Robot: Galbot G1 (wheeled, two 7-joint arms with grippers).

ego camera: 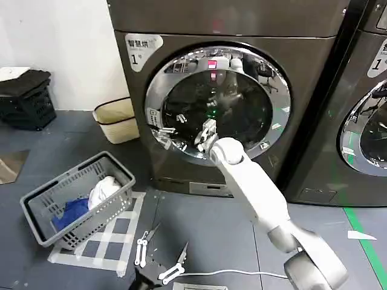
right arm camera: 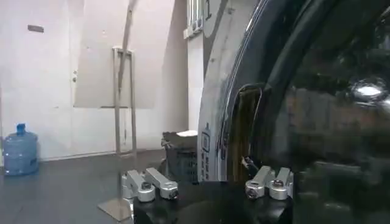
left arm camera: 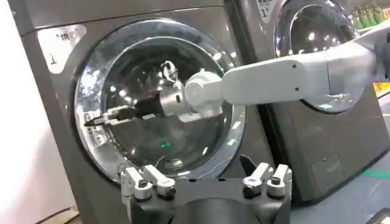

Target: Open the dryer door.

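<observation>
The dryer door is a round chrome-rimmed porthole with dark glass, and it lies flush with the dark-grey machine. My right arm reaches from the lower right across the glass. Its right gripper is open at the door's left rim. In the left wrist view the right gripper points at the chrome rim of the door. The right wrist view looks along the door, with the right gripper close to a dark recess in the rim. The left gripper hangs low before the machine, open and holding nothing.
A grey basket with blue and white laundry stands on a checked mat at the left. A beige bin sits beside the dryer, and a black crate by the wall. The neighbouring machine stands right. A white cable crosses the floor.
</observation>
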